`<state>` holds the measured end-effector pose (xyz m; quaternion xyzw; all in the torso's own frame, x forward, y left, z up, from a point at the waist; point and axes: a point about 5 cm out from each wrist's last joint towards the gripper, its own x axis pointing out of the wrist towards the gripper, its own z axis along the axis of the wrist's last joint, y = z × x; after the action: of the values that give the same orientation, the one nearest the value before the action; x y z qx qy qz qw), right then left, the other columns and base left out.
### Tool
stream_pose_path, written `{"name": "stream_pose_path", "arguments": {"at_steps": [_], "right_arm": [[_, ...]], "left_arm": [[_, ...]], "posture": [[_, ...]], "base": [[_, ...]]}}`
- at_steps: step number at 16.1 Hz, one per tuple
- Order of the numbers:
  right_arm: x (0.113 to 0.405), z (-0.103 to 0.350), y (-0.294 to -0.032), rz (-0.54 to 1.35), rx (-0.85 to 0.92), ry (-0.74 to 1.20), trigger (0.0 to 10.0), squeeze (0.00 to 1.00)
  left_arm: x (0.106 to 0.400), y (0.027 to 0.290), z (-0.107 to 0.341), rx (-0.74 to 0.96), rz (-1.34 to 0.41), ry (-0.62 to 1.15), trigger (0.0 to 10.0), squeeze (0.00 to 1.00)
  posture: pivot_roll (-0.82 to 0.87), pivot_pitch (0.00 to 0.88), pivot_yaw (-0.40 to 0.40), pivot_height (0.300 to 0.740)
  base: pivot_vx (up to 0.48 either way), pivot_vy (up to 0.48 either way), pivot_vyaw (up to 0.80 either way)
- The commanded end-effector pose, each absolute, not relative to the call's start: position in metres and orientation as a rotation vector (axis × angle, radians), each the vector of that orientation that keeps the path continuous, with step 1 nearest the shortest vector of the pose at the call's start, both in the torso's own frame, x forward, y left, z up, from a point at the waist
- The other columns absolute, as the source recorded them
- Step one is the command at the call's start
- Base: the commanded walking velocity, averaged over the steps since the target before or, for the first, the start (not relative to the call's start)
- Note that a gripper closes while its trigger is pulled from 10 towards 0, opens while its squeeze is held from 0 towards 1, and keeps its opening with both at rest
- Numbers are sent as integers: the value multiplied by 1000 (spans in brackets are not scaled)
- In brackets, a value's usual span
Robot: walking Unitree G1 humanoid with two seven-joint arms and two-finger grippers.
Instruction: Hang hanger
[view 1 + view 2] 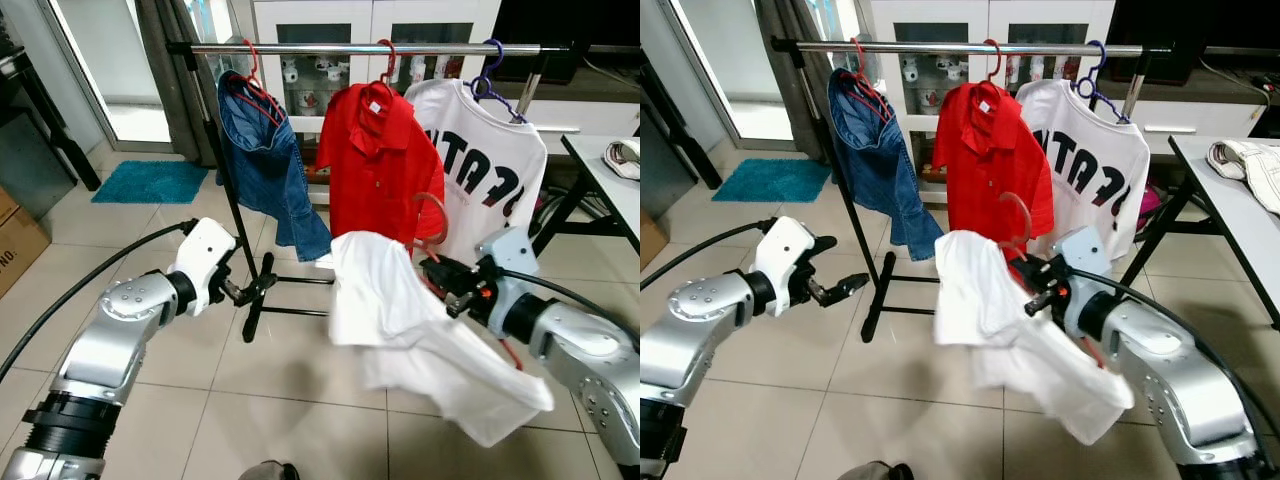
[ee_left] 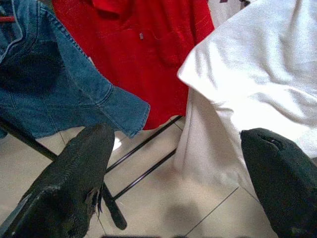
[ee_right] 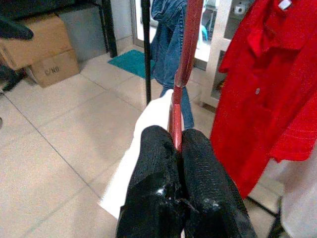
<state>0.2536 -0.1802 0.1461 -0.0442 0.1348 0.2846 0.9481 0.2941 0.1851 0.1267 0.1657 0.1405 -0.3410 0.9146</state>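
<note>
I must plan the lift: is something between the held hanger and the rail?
Right end effector holds the red hanger with the white shirt low before the red polo. Rail is bare between the denim shirt and polo; nothing visible blocks that gap.

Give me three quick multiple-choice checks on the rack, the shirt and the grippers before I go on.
1. Where is the white shirt?
A. on the rail
B. held below the rail by the right gripper
C. on the floor

2. How many garments hang on the rail?
A. two
B. three
C. four

3. What state is the left gripper in?
A. open, holding nothing
B. shut on a hanger
C. shut on the denim shirt

Key: 1 B, the right gripper pinches the red hanger carrying it, low before the rack. 2 B, denim shirt, red shirt, printed white tee. 3 A, its fingers stand wide apart.
</note>
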Motion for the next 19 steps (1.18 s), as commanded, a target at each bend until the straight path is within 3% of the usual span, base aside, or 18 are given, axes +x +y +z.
{"name": "stream_pose_path", "arguments": {"at_steps": [1, 5, 8, 9, 10, 11, 14, 19], "right_arm": [[257, 164, -170, 606, -28, 201, 10000, 0], [268, 189, -158, 620, 210, 104, 10000, 0], [273, 201, -155, 643, 320, 90, 10000, 0], [273, 205, -153, 660, 360, 95, 10000, 0], [273, 206, -153, 666, 370, 98, 10000, 0], [273, 207, -151, 675, 375, 105, 10000, 0], [273, 210, -145, 695, 386, 119, 10000, 0], [272, 215, -138, 711, 426, 125, 10000, 0]], "left_arm": [[294, 179, 122, 365, -733, 295, 10000, 1000], [290, 174, 90, 287, -761, 350, 10000, 1000], [292, 161, 83, 463, -821, 255, 10000, 1000], [296, 153, 85, 567, -837, 159, 10000, 353], [297, 150, 86, 583, -840, 120, 10000, 353], [299, 139, 92, 599, -870, 19, 10000, 0], [302, 119, 102, 673, -856, -197, 10000, 0], [308, 93, 97, 661, -891, -282, 10000, 0]], "posture": [[-134, 0, 74, 740], [-143, 0, 53, 740], [-145, 0, 39, 740], [-147, 0, 26, 740], [-147, 0, 26, 740], [-152, 0, 15, 740], [-163, 0, 16, 740], [-177, 0, 21, 740]], "base": [[0, 0, 0], [0, 0, 0], [0, 0, 0], [0, 0, 0], [0, 0, 0], [0, 0, 0], [0, 0, 0], [0, 0, 0]]}}
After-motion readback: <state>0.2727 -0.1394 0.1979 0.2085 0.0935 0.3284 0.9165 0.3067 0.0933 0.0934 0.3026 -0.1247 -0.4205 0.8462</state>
